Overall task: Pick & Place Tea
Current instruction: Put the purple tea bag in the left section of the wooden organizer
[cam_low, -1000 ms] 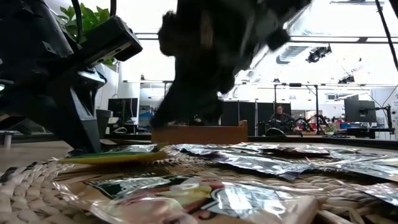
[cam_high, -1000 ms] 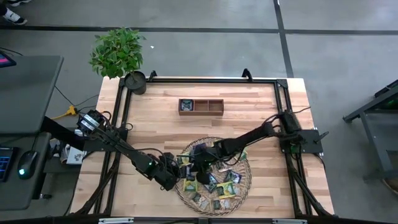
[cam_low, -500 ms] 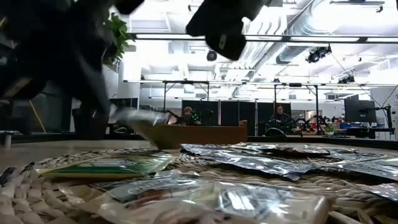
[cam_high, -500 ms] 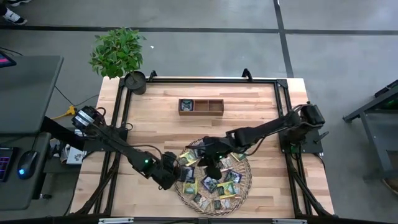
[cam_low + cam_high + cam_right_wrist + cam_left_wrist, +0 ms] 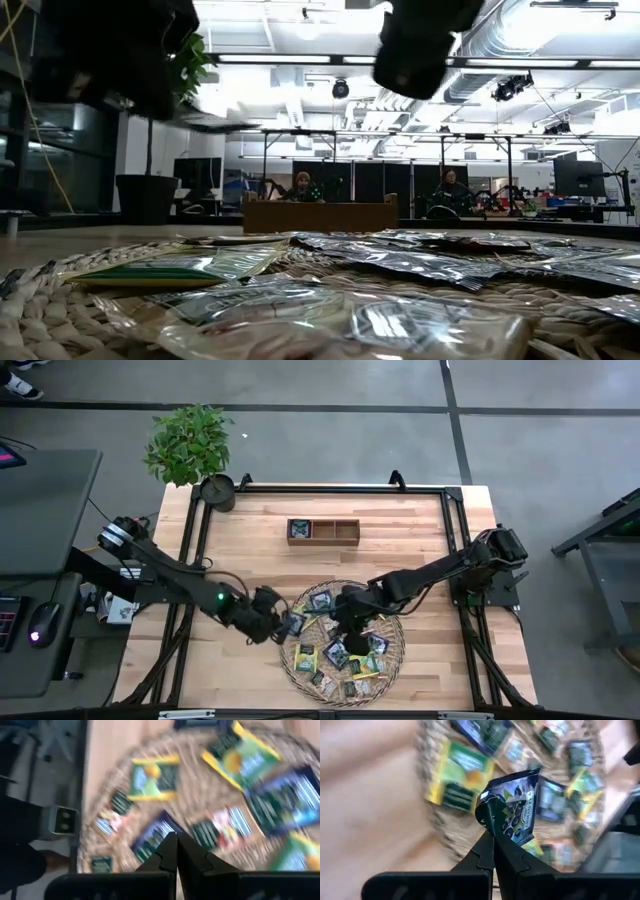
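Fingers of the left arm pinch a dark sachet by its edge, just left of the tray; light, limp, crinkly. Right fingers clenched, empty, over tray.

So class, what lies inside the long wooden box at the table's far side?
The long wooden box has three compartments: the leftmost holds a dark sachet; the other two look empty. Anything beneath that sachet is covered.

No text, brand or number can be read. Printed labels are seen on the small flat square tea sachets in dark blue, green and yellow wrappers, but the lettering is blurred beyond reading.
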Controlling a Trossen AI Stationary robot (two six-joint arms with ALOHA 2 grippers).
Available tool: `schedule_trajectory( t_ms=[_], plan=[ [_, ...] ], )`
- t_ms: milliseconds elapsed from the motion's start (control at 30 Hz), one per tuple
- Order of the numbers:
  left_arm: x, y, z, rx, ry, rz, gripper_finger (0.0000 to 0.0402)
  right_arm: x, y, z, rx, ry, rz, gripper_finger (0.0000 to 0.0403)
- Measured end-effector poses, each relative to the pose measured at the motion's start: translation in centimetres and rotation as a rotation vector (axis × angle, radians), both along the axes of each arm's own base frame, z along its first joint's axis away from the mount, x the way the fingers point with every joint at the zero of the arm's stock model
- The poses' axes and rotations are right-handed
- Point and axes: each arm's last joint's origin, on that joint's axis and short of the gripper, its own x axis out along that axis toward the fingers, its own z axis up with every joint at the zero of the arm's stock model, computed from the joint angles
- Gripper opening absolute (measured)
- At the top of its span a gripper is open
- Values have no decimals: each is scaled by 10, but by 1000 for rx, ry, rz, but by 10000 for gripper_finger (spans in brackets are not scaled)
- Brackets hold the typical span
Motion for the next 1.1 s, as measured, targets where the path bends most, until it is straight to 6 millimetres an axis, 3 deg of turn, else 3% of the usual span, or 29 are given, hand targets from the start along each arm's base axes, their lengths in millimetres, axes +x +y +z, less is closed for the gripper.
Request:
schedule_trajectory(
  t_ms=[133,333,467,800,1000,1100],
  plan=[
    [-1,23,7,69,45,-82,0,-10,2,-10,-7,100,-30,0],
    [11,61,12,215,66,-205,0,-27,5,-45,-58,145,-123,0],
    [22,88,32,346,81,-304,0,-34,9,-60,-34,107,-214,0],
    [45,170,72,653,332,-456,0,-40,20,-65,-4,47,-354,0],
    [65,209,80,798,508,-551,0,-40,21,-64,-1,30,-430,0],
    [76,223,73,823,612,-624,0,-40,20,-64,1,27,-451,0]
  ],
)
